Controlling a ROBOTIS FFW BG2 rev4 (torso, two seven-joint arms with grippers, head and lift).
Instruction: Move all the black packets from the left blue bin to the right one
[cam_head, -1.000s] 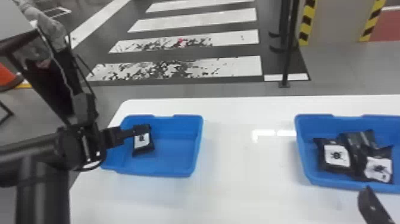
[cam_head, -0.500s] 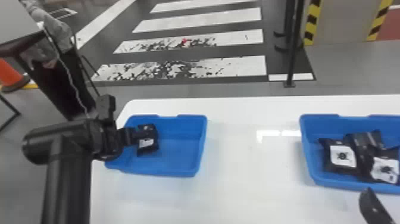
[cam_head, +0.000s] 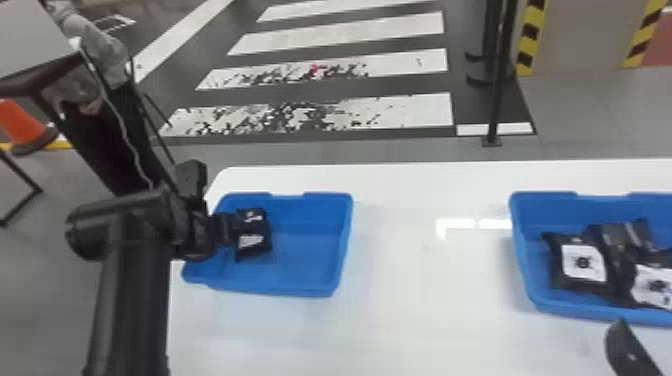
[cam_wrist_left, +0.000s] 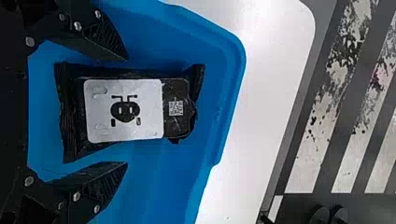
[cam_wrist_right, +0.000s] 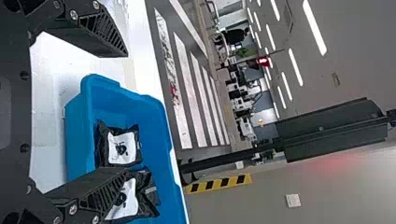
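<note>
Head view, left side: the black packet (cam_wrist_left: 135, 112) lies in the left part of the left blue bin (cam_head: 310, 267). I judge it light and yielding, with a fuller middle that should give me a firmer hold than the crimped ends. Its shiny film may slip, so I would take it across its long sides, around the label (cam_wrist_left: 123, 130), and squeeze gently.

My left gripper (cam_wrist_left: 126, 110) stands open, one finger along each long side, with visible room between them and the film. Its arm (cam_head: 130, 300) rises from the bottom edge, bends, and reaches rightward over that bin's left wall.

Over to the right, the right blue bin (cam_head: 595, 312) holds other packets (cam_head: 582, 267), my drop-off spot. Close to its near side my right gripper (cam_wrist_right: 126, 114) waits, fingers spread and empty, pointing forward rather than steeply down.
</note>
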